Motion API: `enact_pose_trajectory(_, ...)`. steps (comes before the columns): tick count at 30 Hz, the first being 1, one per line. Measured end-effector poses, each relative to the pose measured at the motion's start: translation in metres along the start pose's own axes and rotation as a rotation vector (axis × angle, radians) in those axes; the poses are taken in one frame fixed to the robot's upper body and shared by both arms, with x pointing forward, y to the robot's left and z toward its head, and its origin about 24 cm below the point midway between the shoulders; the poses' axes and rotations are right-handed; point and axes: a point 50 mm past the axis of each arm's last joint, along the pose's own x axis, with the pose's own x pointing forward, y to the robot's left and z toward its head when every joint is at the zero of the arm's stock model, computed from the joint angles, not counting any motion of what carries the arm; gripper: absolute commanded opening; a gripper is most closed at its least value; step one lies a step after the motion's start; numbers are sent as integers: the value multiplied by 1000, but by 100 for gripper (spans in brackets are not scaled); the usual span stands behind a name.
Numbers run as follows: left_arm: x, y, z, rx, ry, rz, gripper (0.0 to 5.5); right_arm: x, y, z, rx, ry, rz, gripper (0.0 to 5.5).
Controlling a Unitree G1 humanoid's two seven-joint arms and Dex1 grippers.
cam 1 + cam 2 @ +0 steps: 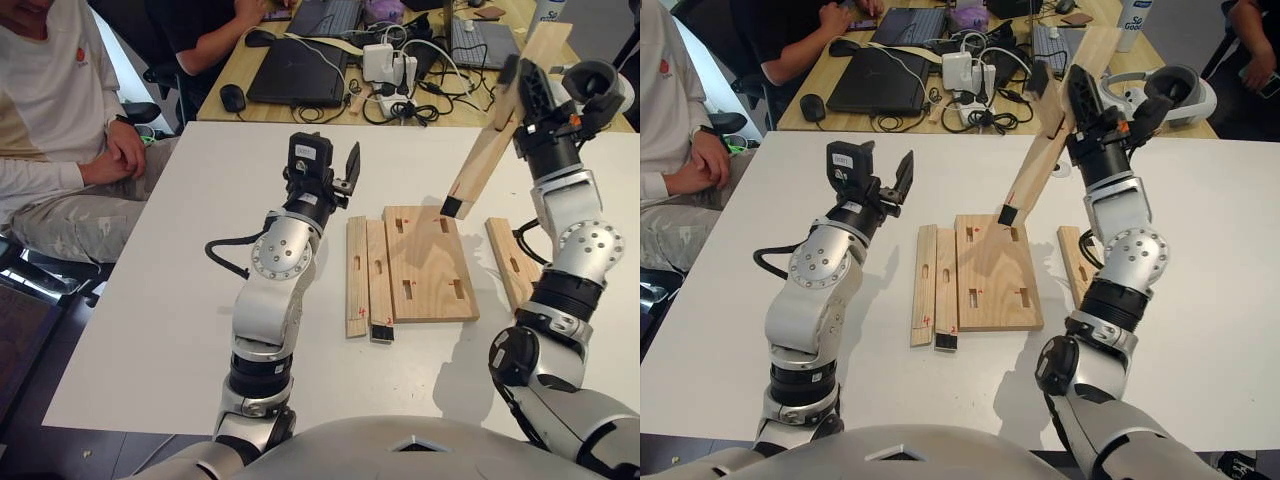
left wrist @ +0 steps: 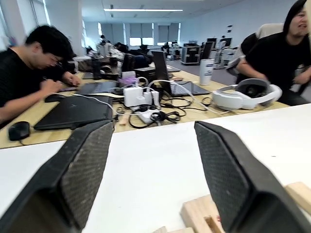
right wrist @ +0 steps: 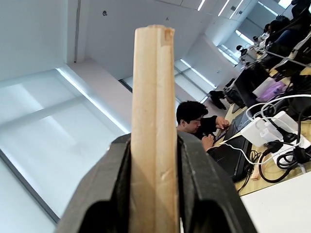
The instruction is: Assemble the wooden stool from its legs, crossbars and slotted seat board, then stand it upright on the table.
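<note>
Right wrist view: right tool (image 3: 154, 143) clamped on leg (image 3: 153, 82); elsewhere left tool (image 2: 154, 145) apart.

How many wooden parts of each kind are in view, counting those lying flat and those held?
Slotted board: 1
Bars lying flat: 3
Bar held up: 1
Total: 5
</note>
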Motion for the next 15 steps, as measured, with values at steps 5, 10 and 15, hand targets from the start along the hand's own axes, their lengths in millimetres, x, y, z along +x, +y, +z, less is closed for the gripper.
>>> enact_pose_trajectory(5, 1, -26, 25, -211, 49, -292, 306, 20, -7, -37, -92, 15, -29, 101)
enact_pose_trajectory(10, -2, -34, 12, -66, 187, -337, 306, 35, 8, -44, -81, -25, 27, 101)
enact_pose_trajectory(15, 1, -27, -7, 9, 275, -254, 306, 43, 40, -46, -28, -50, 130, 101)
